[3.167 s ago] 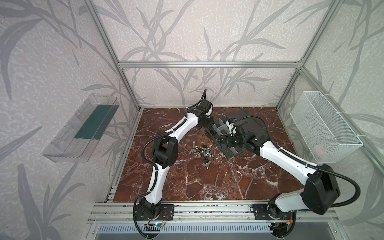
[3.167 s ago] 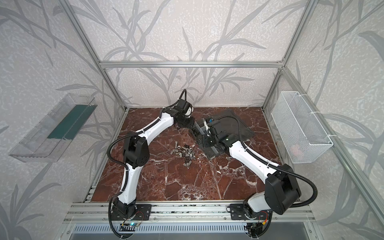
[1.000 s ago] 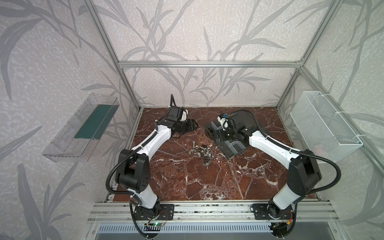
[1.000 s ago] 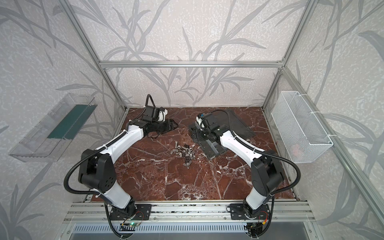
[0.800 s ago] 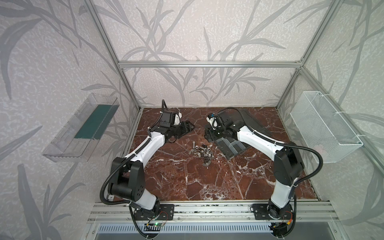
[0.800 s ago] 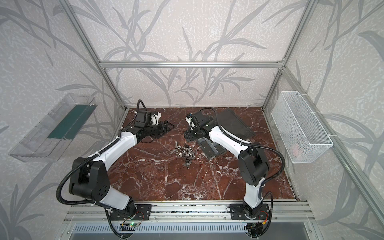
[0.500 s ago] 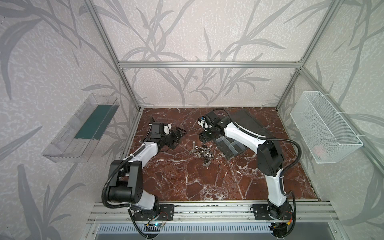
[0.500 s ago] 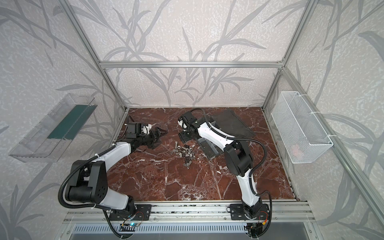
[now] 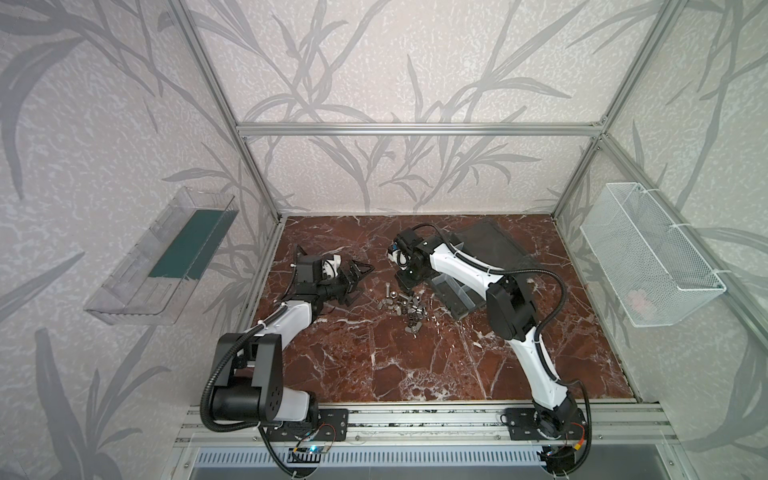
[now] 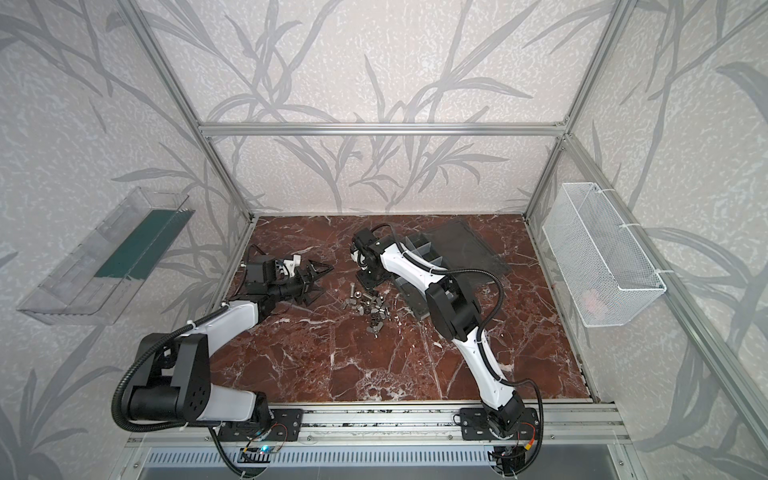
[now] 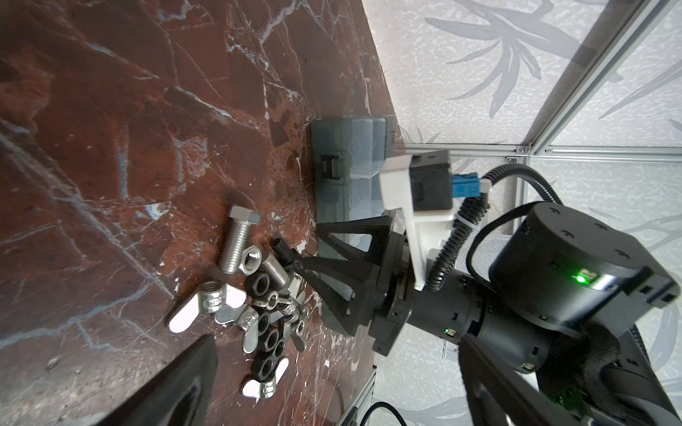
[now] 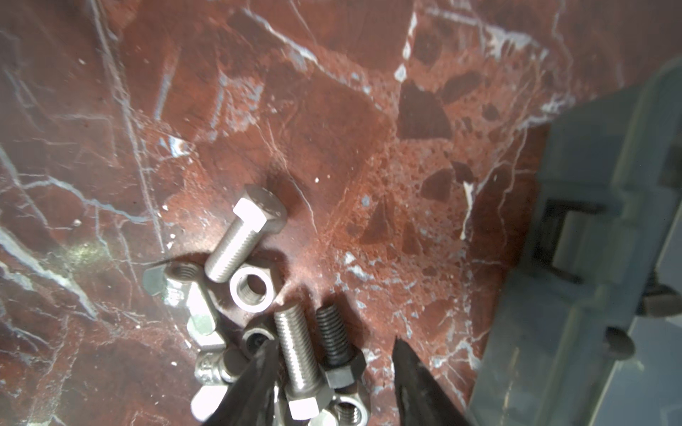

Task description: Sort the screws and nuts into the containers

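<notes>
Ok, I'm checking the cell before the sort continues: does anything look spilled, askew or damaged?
The screws and nuts lie jumbled in one mixed heap on the marble table, just outside the organizer box. The box sits skewed to the table's edges with its lid folded open. No damage shows.

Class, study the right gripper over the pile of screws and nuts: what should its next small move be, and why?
Probably ease down a little and close. In the right wrist view the right gripper stands open, with the silver screw and the black screw lying side by side between its fingers, neither gripped yet. Both are screws, so they could likely go together to the organizer box nearby.
</notes>
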You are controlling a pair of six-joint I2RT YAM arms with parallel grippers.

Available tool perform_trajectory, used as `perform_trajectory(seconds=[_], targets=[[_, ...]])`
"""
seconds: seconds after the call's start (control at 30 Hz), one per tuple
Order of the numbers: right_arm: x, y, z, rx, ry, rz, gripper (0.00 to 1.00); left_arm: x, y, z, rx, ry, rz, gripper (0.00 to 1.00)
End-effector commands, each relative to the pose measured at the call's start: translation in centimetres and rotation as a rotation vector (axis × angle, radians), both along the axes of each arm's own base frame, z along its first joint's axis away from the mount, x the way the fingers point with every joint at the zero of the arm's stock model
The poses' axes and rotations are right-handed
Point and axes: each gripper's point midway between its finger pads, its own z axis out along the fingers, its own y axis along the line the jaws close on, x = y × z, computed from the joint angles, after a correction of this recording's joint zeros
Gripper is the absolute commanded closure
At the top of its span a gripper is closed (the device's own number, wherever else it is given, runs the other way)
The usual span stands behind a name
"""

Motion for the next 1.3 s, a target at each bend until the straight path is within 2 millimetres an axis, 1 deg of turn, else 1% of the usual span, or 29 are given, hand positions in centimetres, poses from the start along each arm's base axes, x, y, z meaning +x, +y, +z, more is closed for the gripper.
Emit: perform_trajectory(seconds=[0.0, 0.1, 0.23, 0.43, 0.63, 1.0, 1.1, 1.2, 1.27], targets=[[-1.0, -0.4, -0.9, -0.062, 0.029, 0.031, 0.5, -0.2, 0.1, 2.3, -0.006, -0.077, 0.001, 0.01], [-1.0, -0.7, -1.5, -0.079, 0.035, 0.03, 0.53, -0.3, 0.3, 2.8, 0.011, -0.098, 0.007, 0.01], [-1.0, -0.7, -1.8, -0.085, 0.035, 0.03, 0.53, -0.4, 0.4, 3.0, 0.027, -0.107, 0.013, 0.0], [-0.6, -1.0, -2.6, -0.114, 0.027, 0.03, 0.55, -0.4, 0.4, 2.8, 0.023, -0.101, 0.016, 0.0], [-0.4, -0.8, -3.3, -0.123, 0.035, 0.036, 0.58, -0.3, 0.4, 2.8, 0.02, -0.102, 0.02, 0.01], [-0.6, -0.8, -4.9, -0.156, 0.056, 0.044, 0.62, -0.2, 0.5, 2.8, 0.016, -0.101, 0.027, 0.01], [-0.6, -0.7, -5.1, -0.16, 0.061, 0.046, 0.68, -0.1, 0.5, 2.8, 0.008, -0.098, 0.026, 0.0], [-0.4, -0.5, -4.8, -0.15, 0.059, 0.039, 0.73, -0.1, 0.6, 2.8, 0.002, -0.098, 0.03, 0.0], [-0.4, -0.2, -4.6, -0.142, 0.061, 0.038, 0.8, 0.0, 0.7, 2.9, -0.001, -0.101, 0.033, 0.0]])
